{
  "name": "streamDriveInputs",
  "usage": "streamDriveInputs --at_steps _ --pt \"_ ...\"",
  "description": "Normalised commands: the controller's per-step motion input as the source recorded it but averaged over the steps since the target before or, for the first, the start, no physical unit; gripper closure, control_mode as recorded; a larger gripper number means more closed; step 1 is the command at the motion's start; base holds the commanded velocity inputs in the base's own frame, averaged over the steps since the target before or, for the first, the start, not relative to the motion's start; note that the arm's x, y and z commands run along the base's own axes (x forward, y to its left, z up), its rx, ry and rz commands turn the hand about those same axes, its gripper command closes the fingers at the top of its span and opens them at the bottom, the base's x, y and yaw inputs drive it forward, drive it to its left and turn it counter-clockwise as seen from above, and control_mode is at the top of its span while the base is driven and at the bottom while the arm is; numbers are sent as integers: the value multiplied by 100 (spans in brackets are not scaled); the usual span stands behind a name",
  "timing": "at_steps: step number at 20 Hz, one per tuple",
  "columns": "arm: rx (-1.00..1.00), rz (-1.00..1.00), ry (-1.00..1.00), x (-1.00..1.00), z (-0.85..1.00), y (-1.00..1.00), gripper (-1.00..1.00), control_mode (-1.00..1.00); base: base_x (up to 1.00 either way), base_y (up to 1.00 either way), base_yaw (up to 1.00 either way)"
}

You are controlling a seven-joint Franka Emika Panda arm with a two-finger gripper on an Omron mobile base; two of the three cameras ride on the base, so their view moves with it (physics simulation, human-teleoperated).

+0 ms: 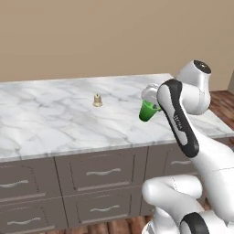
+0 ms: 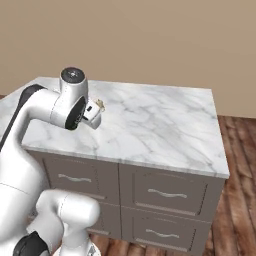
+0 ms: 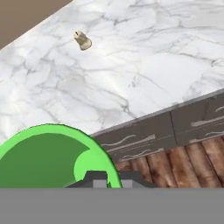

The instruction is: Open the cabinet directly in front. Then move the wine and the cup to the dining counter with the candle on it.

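Note:
My gripper (image 1: 152,104) is shut on the rim of the small green cup (image 1: 146,111) and holds it tilted just above the right part of the dining counter (image 1: 55,119). In the hand view the cup (image 3: 48,157) sits at the lower left, with my gripper (image 3: 109,177) pinching its wall. A small beige candle (image 1: 97,100) stands on the marble farther left; the hand view has the candle (image 3: 82,40) at the top. From the right base view my gripper (image 2: 93,116) hangs over the counter (image 2: 160,125) and hides the cup. The wine and the cabinet are out of view.
Dark drawers (image 1: 103,173) with short silver handles sit under the marble top. A wooden floor (image 2: 240,150) runs along the counter's right side and front. A plain beige wall (image 1: 91,36) stands behind the counter.

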Motion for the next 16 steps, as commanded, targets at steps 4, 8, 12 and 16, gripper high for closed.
streamDriveInputs --at_steps 4,8,12,16 --pt "-5 -1 5 51 -17 3 100 -100 0 0 0" --pt "-3 -5 8 100 -35 8 100 -100 0 0 0" --pt "-1 -4 11 100 -40 8 100 -100 0 0 0" --pt "-4 -2 10 100 -47 5 100 -100 0 0 0"
